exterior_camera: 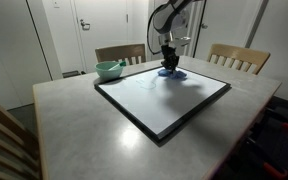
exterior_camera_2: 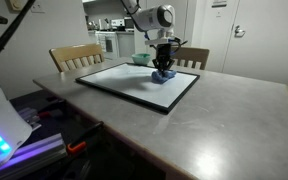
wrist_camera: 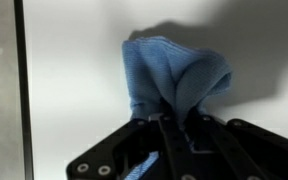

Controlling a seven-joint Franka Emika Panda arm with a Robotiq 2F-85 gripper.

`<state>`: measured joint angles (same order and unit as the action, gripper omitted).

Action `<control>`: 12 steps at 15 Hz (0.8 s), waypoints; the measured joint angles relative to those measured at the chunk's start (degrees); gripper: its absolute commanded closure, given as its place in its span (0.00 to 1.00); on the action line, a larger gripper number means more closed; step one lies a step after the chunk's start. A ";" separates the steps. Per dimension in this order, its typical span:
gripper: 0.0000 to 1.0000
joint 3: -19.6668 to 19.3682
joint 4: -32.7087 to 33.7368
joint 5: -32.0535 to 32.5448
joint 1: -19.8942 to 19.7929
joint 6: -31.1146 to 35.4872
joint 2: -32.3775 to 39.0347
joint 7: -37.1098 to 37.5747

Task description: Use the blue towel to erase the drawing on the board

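The whiteboard (exterior_camera: 164, 98) with a black frame lies flat on the table; it also shows in an exterior view (exterior_camera_2: 134, 82) and fills the wrist view (wrist_camera: 74, 60). The blue towel (exterior_camera: 171, 72) is bunched on the board's far part, seen too in an exterior view (exterior_camera_2: 162, 75) and in the wrist view (wrist_camera: 169, 75). My gripper (exterior_camera: 168, 64) points straight down, shut on the towel's top, pressing it onto the board; it shows in an exterior view (exterior_camera_2: 163, 65) and the wrist view (wrist_camera: 169, 125). I can make out a faint drawing on the board.
A light green bowl (exterior_camera: 109, 69) stands on the table beside the board's far corner. Wooden chairs (exterior_camera: 236, 57) stand at the far side, one (exterior_camera: 4, 140) in the foreground. The grey table (exterior_camera_2: 224, 120) reaches well beyond the board.
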<state>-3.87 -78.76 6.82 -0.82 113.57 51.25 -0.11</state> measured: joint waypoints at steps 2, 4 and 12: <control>0.96 0.02 -0.01 0.58 1.82 -1.52 -0.01 1.32; 0.96 0.30 0.00 0.59 3.19 -2.14 -0.03 1.45; 0.96 3.71 0.01 0.59 6.49 -2.52 -0.12 1.23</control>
<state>-0.15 -78.75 7.41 5.67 111.05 51.13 1.12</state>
